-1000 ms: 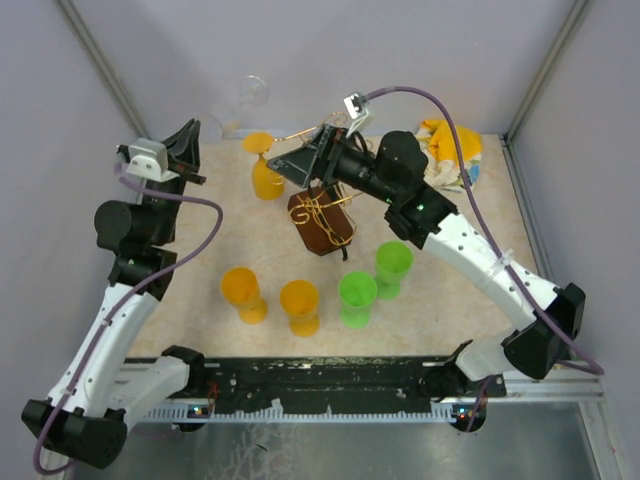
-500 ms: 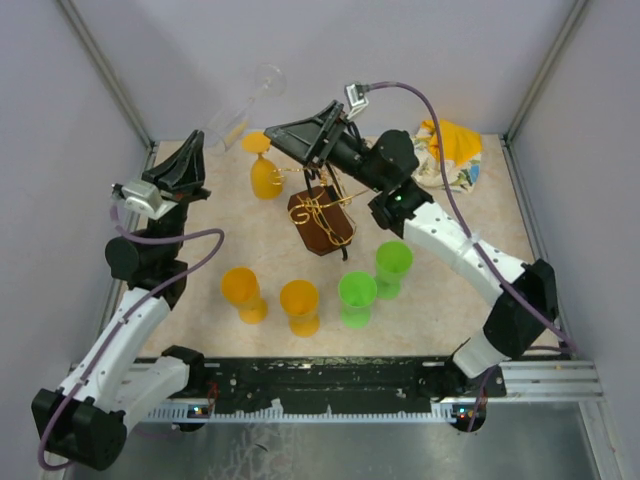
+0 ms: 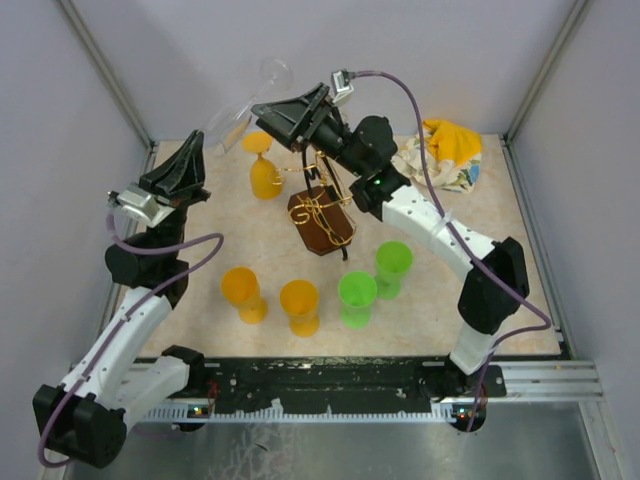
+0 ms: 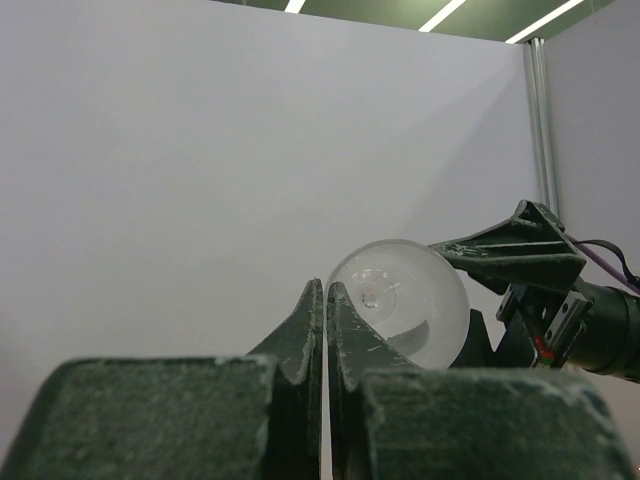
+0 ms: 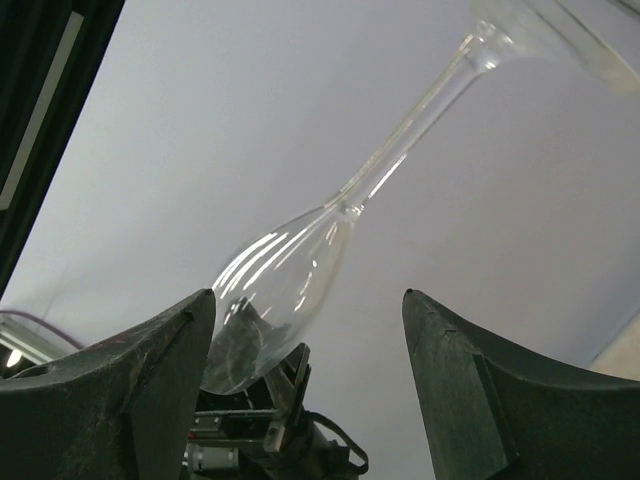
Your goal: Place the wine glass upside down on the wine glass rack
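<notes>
The clear wine glass (image 3: 245,100) is held in the air at the back left, tilted, its foot toward the upper right. My left gripper (image 3: 195,142) is shut on the bowl's rim; in the left wrist view (image 4: 323,285) the bowl (image 4: 405,300) shows end on behind the fingers. My right gripper (image 3: 272,112) is open and empty, next to the stem. In the right wrist view (image 5: 308,295) the bowl (image 5: 275,285) hangs by its left finger (image 5: 150,380) without touching it. The wine glass rack (image 3: 322,220), gold wire on a brown base, stands mid-table.
An orange goblet (image 3: 265,172) hangs upside down from the rack. Two orange cups (image 3: 243,292) and two green cups (image 3: 357,297) stand in front of it. A yellow and white cloth (image 3: 445,150) lies at the back right. Grey walls enclose the table.
My left gripper has raised the glass and swung its foot to the right. My right arm has swung up and to the left, bringing its open gripper beside the glass.
</notes>
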Robot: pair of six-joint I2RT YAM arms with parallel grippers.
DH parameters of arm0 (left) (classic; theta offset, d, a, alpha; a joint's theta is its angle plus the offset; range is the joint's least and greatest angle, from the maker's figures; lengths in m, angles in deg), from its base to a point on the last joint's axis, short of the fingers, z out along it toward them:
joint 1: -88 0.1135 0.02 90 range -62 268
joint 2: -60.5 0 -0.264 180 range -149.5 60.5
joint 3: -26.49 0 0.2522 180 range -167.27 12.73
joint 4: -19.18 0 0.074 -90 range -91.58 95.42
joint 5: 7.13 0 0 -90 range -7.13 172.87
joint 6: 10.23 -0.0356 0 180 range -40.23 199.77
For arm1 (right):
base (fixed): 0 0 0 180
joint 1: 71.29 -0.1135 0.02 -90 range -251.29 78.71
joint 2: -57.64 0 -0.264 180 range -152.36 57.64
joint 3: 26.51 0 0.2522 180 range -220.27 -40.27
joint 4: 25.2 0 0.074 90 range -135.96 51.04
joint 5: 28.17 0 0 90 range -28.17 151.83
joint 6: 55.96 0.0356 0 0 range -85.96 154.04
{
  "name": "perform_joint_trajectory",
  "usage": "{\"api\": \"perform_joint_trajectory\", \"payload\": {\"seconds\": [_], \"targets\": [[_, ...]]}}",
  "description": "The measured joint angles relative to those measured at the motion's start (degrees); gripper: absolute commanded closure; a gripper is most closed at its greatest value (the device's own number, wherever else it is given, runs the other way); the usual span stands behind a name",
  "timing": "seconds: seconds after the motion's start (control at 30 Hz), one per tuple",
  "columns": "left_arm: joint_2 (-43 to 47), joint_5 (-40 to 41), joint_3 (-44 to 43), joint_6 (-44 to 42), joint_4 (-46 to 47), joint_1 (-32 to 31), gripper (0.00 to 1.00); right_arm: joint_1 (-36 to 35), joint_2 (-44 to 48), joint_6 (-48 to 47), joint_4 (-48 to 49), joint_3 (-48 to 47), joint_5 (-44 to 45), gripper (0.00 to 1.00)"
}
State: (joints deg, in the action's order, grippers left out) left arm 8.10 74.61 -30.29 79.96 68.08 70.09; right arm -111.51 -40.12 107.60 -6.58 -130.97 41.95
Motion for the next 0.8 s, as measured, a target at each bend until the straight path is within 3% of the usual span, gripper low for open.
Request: {"api": "perform_joint_trajectory", "payload": {"seconds": [0.23,0.6,0.8], "targets": [[-0.13,-0.17,0.87,0.09,0.39,0.00,1.00,0.00,-2.89,0.15,0.63,-3.85,0.74,0.31],[-0.09,-0.17,1.95,0.28,1.64,0.00,1.00,-0.22,-7.67,-0.24,-1.03,-10.32,1.11,0.55],[-0.09,-0.20,3.04,1.33,2.67,0.00,1.00,-0.26,-8.20,-0.50,-1.88,-10.67,1.18,0.59]]}}
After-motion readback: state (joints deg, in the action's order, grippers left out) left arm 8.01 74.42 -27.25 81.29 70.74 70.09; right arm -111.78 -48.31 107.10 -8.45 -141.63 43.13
